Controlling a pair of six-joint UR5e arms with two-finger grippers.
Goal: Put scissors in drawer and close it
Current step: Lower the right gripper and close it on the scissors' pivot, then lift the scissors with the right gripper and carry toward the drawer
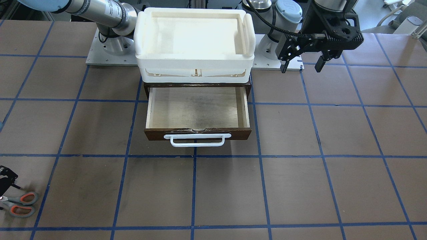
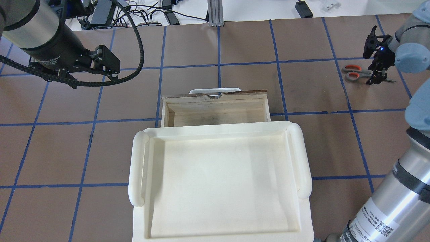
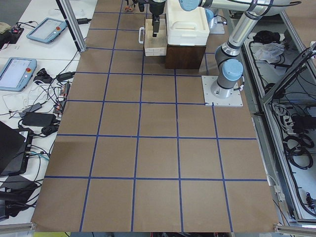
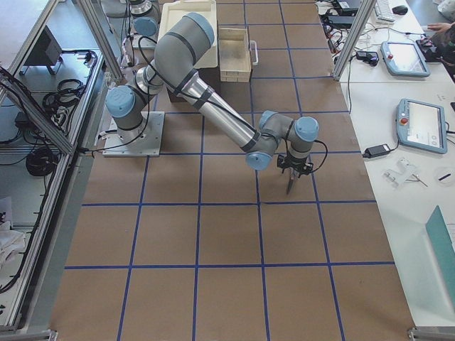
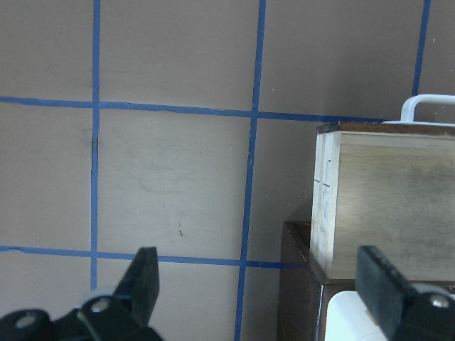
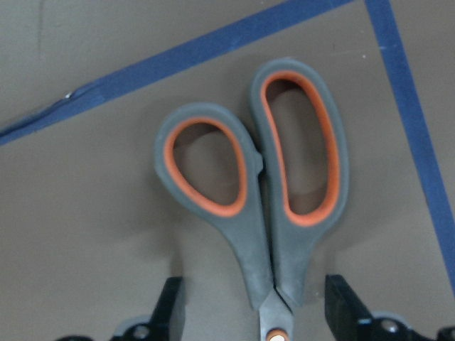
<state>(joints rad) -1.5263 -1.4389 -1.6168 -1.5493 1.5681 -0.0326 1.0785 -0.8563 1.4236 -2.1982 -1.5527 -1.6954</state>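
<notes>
The scissors [image 6: 256, 185], with grey handles lined orange, lie flat on the brown table far to the robot's right; they also show in the overhead view [image 2: 352, 72] and the front view [image 1: 20, 204]. My right gripper [image 6: 256, 320] is low over them and open, with one finger [image 6: 169, 309] on each side of the neck near the pivot, not touching. The blades stick out past it. The dark brown drawer [image 1: 198, 111] is pulled open with a bare plywood floor and a white handle [image 1: 197, 140]. My left gripper [image 1: 302, 65] is open and empty, above the table beside the cabinet.
A white plastic bin [image 1: 195, 71] sits on top of the drawer cabinet and overhangs the back of the open drawer [image 2: 215, 112]. Blue tape lines grid the table. The left wrist view shows the drawer's side wall [image 5: 387, 199] close on its right.
</notes>
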